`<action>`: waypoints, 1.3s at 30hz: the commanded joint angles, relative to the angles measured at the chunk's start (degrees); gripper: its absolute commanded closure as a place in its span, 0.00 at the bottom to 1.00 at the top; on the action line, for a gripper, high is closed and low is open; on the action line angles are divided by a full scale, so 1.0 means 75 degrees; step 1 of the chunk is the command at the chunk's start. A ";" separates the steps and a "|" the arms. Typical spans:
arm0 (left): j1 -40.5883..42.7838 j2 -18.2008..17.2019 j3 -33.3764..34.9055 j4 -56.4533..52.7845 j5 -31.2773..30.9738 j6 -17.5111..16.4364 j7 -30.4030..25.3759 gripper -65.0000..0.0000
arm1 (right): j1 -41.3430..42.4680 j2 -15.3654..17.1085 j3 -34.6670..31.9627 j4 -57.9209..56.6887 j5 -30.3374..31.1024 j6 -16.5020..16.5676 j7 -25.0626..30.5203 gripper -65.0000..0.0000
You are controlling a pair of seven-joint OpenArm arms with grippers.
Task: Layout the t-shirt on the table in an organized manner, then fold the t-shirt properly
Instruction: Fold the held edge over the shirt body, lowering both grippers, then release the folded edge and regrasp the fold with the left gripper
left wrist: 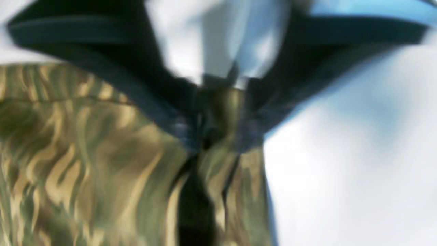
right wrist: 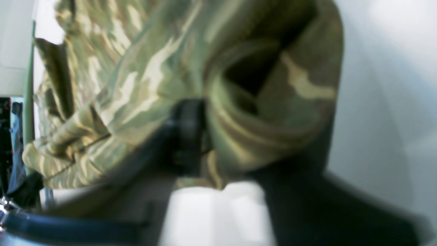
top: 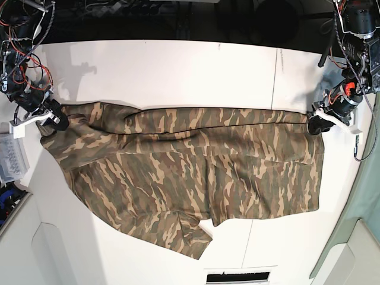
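Camouflage t-shirt [top: 190, 172] spread lengthwise between both claws on white table [top: 178, 71]. Left gripper [top: 314, 123] pinches fabric corner; right gripper [top: 53, 119] pressed together on opposite bunched edge. Opposed holds keep upper edge taut, presumably to flatten cloth for layout. Lower sleeve juts loose, away from both claws. No brand, label or writing legible.

A dark, unlit zone [top: 178, 18] is seen beyond the far edge of the white work surface. A clear plastic box [top: 10, 157] is located off the left edge. A pale green panel [top: 362, 196] is visible off the right edge. Even overhead lighting is indicated by soft shadows.
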 commanded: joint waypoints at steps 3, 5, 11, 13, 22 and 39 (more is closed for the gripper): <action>-0.0052 -0.0090 0.0052 0.0064 0.0050 -0.0038 0.0076 1.00 | 0.0102 0.0198 0.0050 0.0108 0.0140 0.0073 -0.0108 1.00; -0.0026 -0.0119 0.0052 0.0189 0.0047 -0.0189 0.0303 1.00 | 0.0090 0.0335 0.0117 0.0117 0.0143 0.0073 -0.0338 1.00; 0.0871 -0.0233 0.0052 0.1649 -0.0254 -0.0455 0.0860 1.00 | -0.0472 0.1014 0.0437 0.0323 0.0670 0.0157 -0.0697 1.00; 0.1343 -0.0294 0.0052 0.2308 -0.0300 -0.0455 0.0868 1.00 | -0.0790 0.1198 0.0443 0.0498 0.0711 0.0157 -0.0743 1.00; 0.2946 -0.0341 0.0052 0.3704 -0.0463 -0.0254 0.0889 1.00 | -0.2331 0.1457 0.0495 0.1480 0.1096 0.0210 -0.0799 1.00; 0.1996 0.0262 -0.0154 0.2923 -0.0656 0.0064 0.1000 0.48 | -0.2736 0.1454 0.0493 0.1786 0.1204 0.0207 -0.0708 1.00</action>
